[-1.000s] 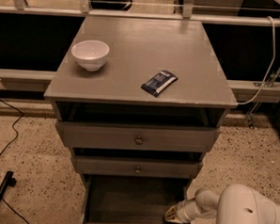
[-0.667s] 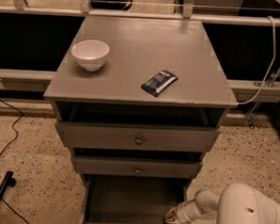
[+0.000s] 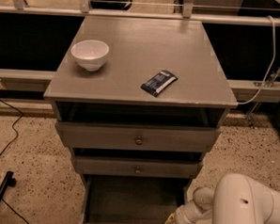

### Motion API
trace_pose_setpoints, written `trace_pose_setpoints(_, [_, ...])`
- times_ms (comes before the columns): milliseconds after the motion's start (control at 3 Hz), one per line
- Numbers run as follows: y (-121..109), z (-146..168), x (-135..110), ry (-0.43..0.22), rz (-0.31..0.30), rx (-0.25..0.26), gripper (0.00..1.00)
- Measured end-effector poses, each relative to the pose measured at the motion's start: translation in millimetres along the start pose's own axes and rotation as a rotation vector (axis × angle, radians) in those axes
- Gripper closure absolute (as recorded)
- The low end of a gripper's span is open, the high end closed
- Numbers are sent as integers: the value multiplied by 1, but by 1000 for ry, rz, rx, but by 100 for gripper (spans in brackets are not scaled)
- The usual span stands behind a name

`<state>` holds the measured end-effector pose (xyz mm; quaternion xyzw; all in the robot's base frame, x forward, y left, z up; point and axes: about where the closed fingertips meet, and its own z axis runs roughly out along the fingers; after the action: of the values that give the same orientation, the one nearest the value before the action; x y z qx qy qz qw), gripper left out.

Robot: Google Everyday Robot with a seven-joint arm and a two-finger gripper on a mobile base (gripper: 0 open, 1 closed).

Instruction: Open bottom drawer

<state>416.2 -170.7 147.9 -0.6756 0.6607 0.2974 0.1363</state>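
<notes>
While the grey cabinet fills most of the view, the robot's white arm enters at the lower right corner and reaches left and down toward the cabinet's foot. The bottom drawer sits lowest in the cabinet, under two other drawer fronts. It is drawn out toward the camera, so its dark, bare floor and left side wall show from above. Its front runs along the lower edge of the view and is largely cut off there, with the knob out of sight.

Above it, the top drawer has the wider front and the middle drawer a narrower one, each with a small round knob at its centre. A white bowl stands on the left of the cabinet top, and a dark blue packet lies well apart from it, nearer the front edge.

The gripper shows only as a yellowish tip at the end of the arm, just beside the bottom drawer's right front corner. It is closed, but dim and partly cropped, so I cannot tell whether it is touching the drawer.
</notes>
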Motion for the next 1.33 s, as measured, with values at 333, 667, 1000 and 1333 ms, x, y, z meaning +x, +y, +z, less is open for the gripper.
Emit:
trace_pose_setpoints(333, [10, -15, -16, -39, -21, -14, 100])
trace_pose_setpoints(667, [24, -29, -9, -42, 16, 4, 100])
trace_pose_setpoints(1000, [26, -53, -14, -75, 3, 85, 100])
trace_pose_setpoints(1333, [31, -94, -34, -113, -64, 202, 100])
